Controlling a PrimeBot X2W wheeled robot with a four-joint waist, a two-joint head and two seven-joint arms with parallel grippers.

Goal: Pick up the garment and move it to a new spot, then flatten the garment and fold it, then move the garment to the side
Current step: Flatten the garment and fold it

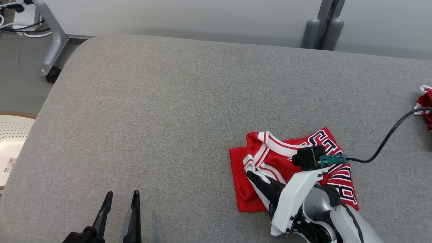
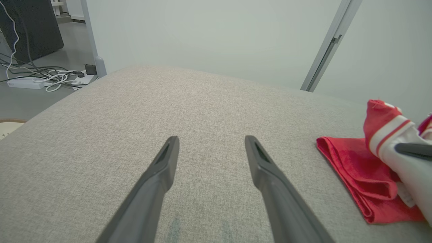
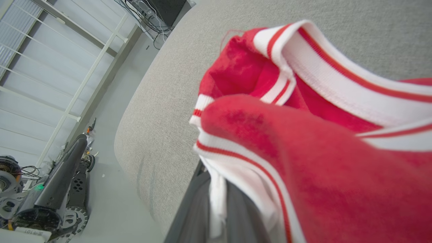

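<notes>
In the head view you see the garment [image 1: 238,184], a red jersey with white trim, lying partly folded on the grey desk [image 1: 168,101] toward the robot's right; the right gripper [image 1: 250,174] has its jaws pinched shut on a white-trimmed edge at the garment's near side, probably so a fold or a drag can be led from that hem; the left gripper [image 1: 123,193] sits at the lower left with its jaws spread wide and nothing in them, well apart from the cloth, which leaves it free to pin or smooth when you need it. In the left wrist view those open jaws point across bare desk; the garment [image 2: 351,168] lies off to one side, its trimmed edge raised above the flat red layer beneath. In the right wrist view the trim bunches over the closed jaws; you cannot tell how many layers they hold, so judge the pull gently.
</notes>
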